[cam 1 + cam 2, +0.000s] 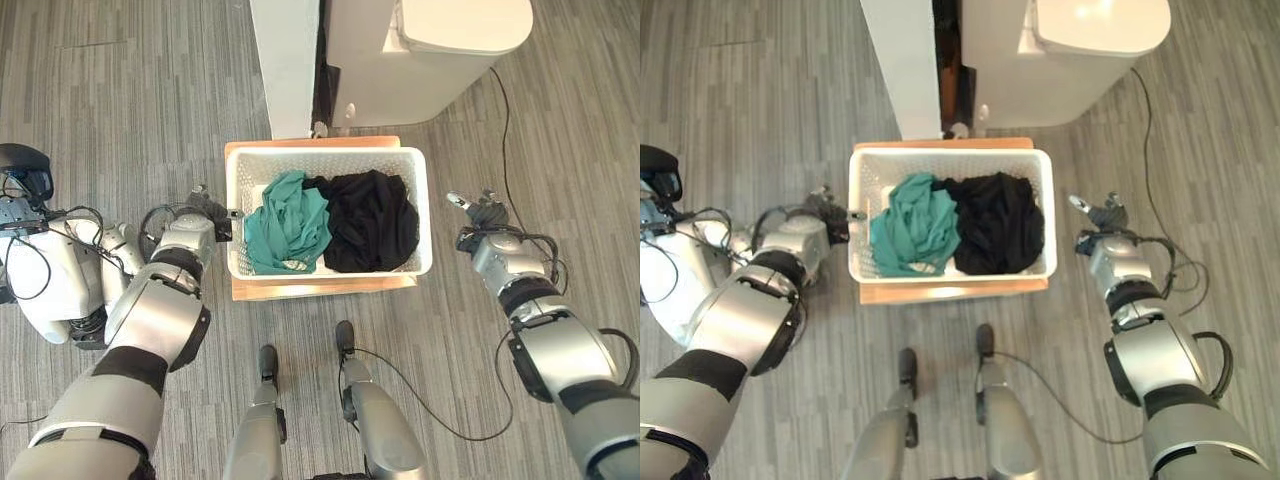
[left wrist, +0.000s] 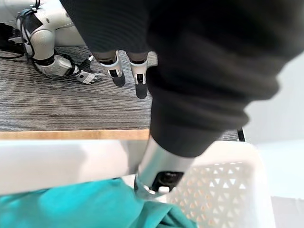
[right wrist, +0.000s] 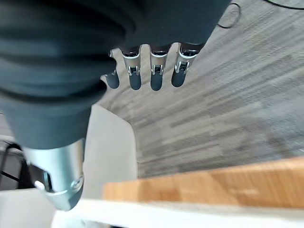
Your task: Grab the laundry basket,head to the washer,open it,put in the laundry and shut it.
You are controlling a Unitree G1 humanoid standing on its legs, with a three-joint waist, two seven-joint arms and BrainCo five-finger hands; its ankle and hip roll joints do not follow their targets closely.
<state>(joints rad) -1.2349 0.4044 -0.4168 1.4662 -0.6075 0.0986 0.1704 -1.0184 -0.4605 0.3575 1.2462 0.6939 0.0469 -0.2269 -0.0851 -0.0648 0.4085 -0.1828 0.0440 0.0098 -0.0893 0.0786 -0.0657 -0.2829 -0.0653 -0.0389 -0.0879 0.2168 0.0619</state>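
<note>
Fingers of the right hand (image 1: 478, 212) hang straight and hold nothing, a little way off the white laundry basket (image 1: 420, 215). The left hand (image 1: 205, 208) is open too, touching the basket's other side. Green cloth (image 1: 290, 225) and black cloth (image 1: 372, 220) lie inside, on a wooden board (image 1: 320, 286).

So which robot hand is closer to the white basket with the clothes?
The left. The left hand is right at the laundry basket's left rim, its thumb over the edge. The right hand hangs out past the right side, a clear gap away, fingers open.
</note>
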